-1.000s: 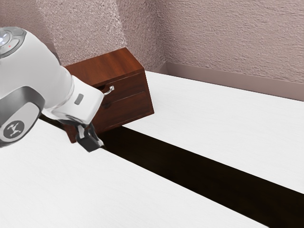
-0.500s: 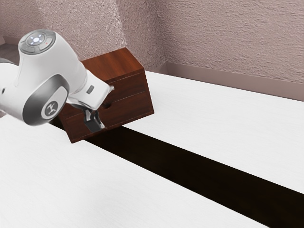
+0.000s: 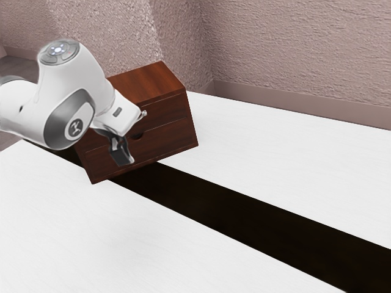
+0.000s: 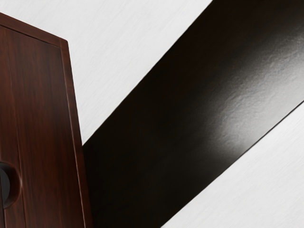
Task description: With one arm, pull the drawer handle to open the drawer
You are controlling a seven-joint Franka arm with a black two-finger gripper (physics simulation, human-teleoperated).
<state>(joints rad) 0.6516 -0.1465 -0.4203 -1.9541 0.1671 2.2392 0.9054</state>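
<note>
White table (image 3: 275, 140) crossed by a dark strip (image 3: 244, 213) that runs diagonally from beneath the wooden cabinet (image 3: 146, 82) toward the exterior view's right. The white arm (image 3: 67, 104) is brought in from the exterior view's left and partly covers the cabinet's front. Two drawer fronts are seen flush with the case, so the drawer (image 3: 168, 110) is judged shut. Its small silver handle (image 3: 143, 113) stands just beside the arm's wrist, while the gripper (image 3: 120, 152) hangs lower, before the lower front. Whether the gripper is open or closed cannot be told. In the wrist view the cabinet's front (image 4: 38, 118) is shown near the hand, with a dark round recess (image 4: 7, 185) at the edge. Risk: the hand is set below the handle, so a pull begun here may miss it or drag the unfixed cabinet. Free room for pulling lies over the strip and the table beyond it.
</note>
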